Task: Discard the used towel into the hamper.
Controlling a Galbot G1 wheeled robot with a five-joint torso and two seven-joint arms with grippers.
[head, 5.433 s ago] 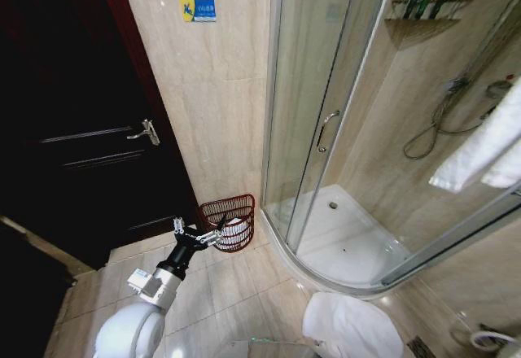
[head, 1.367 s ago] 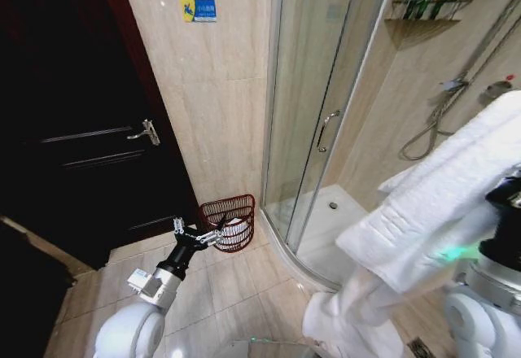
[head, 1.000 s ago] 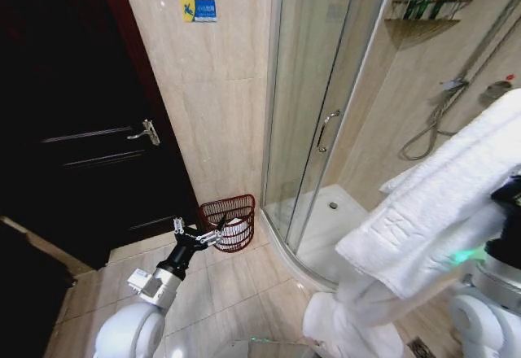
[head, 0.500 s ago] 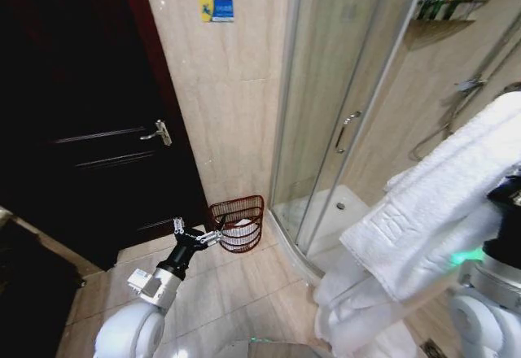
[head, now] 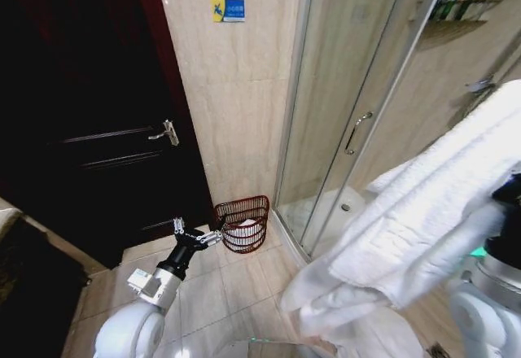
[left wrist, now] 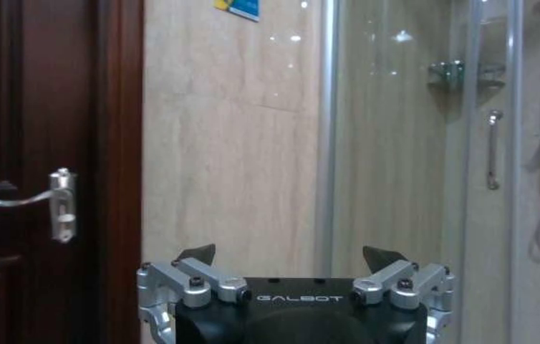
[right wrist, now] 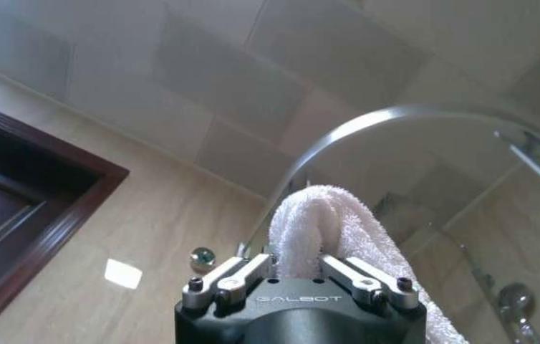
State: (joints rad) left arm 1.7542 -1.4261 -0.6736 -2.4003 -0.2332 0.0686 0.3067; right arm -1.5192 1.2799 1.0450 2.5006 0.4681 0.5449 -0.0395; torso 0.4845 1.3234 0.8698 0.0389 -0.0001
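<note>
The used towel [head: 423, 211], big and white, hangs in thick folds at the right of the head view. My right gripper [right wrist: 297, 266] is shut on a bunched fold of the towel [right wrist: 318, 222], held high. The hamper [head: 243, 223], a small reddish-brown open-weave basket, stands on the floor against the wall beside the shower, with something white inside it. Just left of its rim my left gripper [head: 198, 234] is held low with its jaws open and nothing between them. In the left wrist view the left gripper [left wrist: 289, 256] points at the wall.
A dark wooden door [head: 89, 138] with a lever handle [head: 168, 133] fills the left. The glass shower enclosure [head: 342, 89] with its door handle [head: 355, 130] stands right of the hamper. Beige floor tiles [head: 220, 289] lie open between me and the hamper.
The whole head view has shifted right, so the camera has turned left. The towel stays in my right gripper and its lower folds hang farther left. The left arm has not moved.
</note>
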